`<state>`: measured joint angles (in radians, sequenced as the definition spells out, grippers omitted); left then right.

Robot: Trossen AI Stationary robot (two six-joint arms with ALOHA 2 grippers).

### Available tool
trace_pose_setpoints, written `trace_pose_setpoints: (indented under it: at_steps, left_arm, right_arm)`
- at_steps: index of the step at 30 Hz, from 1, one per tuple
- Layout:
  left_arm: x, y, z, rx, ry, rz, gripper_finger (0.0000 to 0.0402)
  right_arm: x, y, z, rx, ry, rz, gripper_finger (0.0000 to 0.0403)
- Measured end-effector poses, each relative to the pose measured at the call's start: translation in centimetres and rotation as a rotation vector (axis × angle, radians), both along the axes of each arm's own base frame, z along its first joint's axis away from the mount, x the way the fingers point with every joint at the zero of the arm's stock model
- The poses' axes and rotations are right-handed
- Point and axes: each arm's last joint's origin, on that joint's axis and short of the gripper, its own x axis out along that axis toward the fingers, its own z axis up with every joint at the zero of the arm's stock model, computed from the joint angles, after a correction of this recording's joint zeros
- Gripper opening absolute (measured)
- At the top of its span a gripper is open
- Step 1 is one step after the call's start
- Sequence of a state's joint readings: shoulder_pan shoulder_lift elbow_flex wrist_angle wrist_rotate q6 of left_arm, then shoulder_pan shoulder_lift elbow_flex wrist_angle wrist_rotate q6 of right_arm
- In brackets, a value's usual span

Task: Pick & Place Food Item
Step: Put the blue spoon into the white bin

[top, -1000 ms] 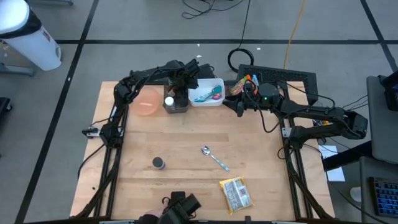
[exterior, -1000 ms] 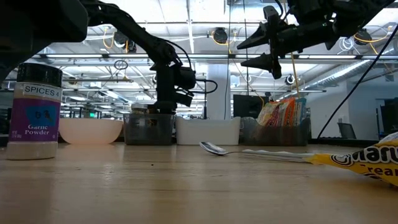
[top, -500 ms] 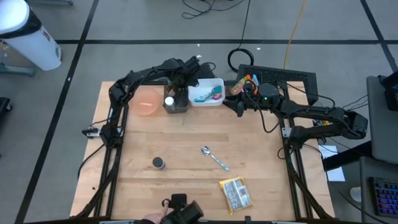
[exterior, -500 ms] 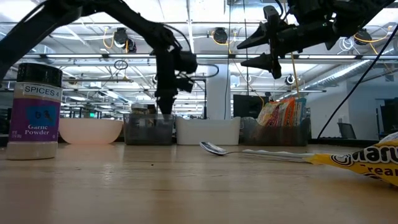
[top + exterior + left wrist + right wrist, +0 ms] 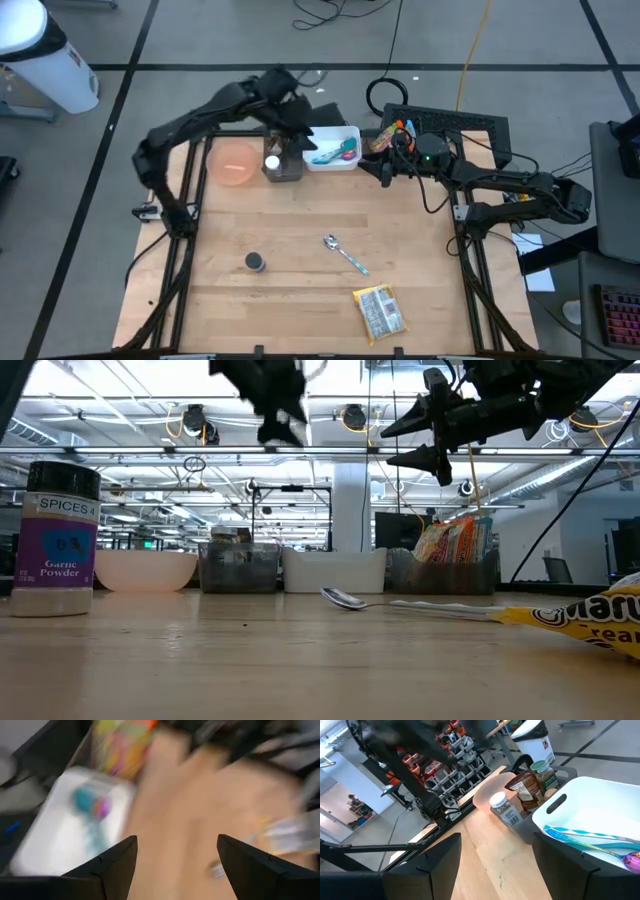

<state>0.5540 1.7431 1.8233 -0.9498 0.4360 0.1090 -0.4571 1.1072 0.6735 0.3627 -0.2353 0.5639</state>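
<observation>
We see wooden bench (image 5: 300, 250), lit workshop hall behind, jar (image 5: 59, 540) reads "SPICES, Garlic Powder", snack packet (image 5: 380, 311) lying near front edge, left hand (image 5: 303, 138) released above bins, right hand (image 5: 385, 172) released, idle

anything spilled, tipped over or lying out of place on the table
Nothing spilled or tipped. The spoon and snack packet lie loose on the table, away from the bins at the back; the spice jar stands upright.
</observation>
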Motion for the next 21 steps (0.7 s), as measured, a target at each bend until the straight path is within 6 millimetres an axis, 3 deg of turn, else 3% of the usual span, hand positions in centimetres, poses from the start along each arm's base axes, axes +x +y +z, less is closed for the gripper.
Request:
trace_pose_setpoints:
  at_steps: [5,10,15,21]
  left_arm:
    - [-1.1,-4.4,4.0,-0.061,-0.158,-0.108,0.0275]
    - [-0.4,-9.6,4.6,-0.034,-0.129,-0.219,0.0275]
    - [0.8,-14.7,2.9,0.009,-0.063,-0.34,0.0275]
    - [2.3,-18.9,-2.0,-0.093,-0.031,-0.396,0.0275]
  right_arm:
    - [0.2,0.2,-0.1,0.023,-0.005,-0.009,0.0238]
    - [0.6,1.0,-0.1,0.075,-0.013,-0.068,0.0238]
    - [1.6,2.7,-0.4,0.092,-0.018,-0.076,0.0238]
    - [3.1,5.9,-1.5,0.136,0.021,-0.018,0.0238]
